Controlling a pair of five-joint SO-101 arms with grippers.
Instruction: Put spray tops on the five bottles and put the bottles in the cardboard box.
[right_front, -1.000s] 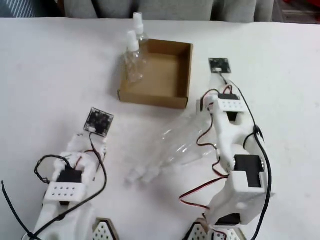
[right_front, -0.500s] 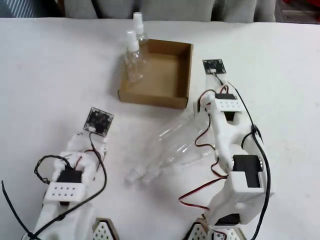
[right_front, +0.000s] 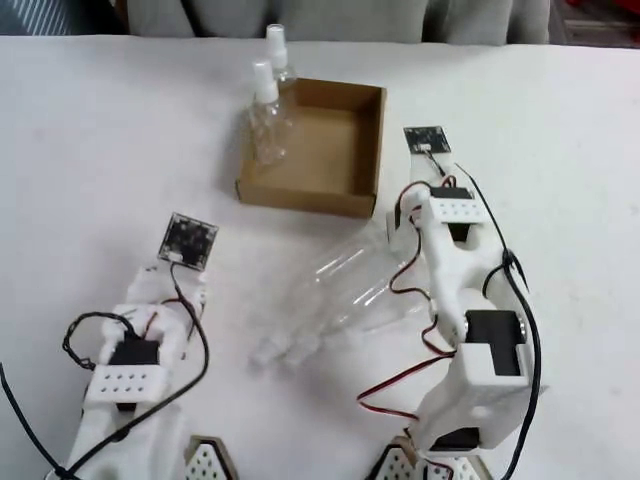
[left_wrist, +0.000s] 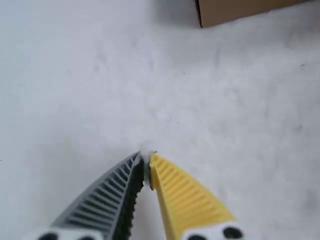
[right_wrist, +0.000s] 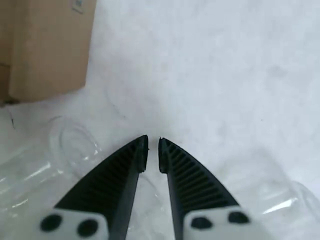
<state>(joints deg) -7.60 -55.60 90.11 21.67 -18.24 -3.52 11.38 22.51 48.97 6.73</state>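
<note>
We see a white table (right_front: 90, 130) and a plain brown cardboard box (right_front: 300, 196). The upright bottles (right_front: 268, 128) by it are clear with white spray tops (right_front: 264, 82); the lying bottles (right_front: 350, 285) are clear too. Our left gripper (left_wrist: 146, 161) pairs a grey ribbed finger with a yellow one; the right gripper (right_wrist: 153, 145) is black, ribbed. The left arm (right_front: 125, 385) and right arm (right_front: 475, 385) are white, with red and black wires (right_front: 395, 378)

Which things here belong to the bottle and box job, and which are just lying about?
Job: cardboard box; spray-topped bottle at its left edge; second spray-topped bottle behind that one; clear bottles lying on their sides in front of the box.

Lying about: grey seat backs beyond the table; red thing at the far right corner.
</note>
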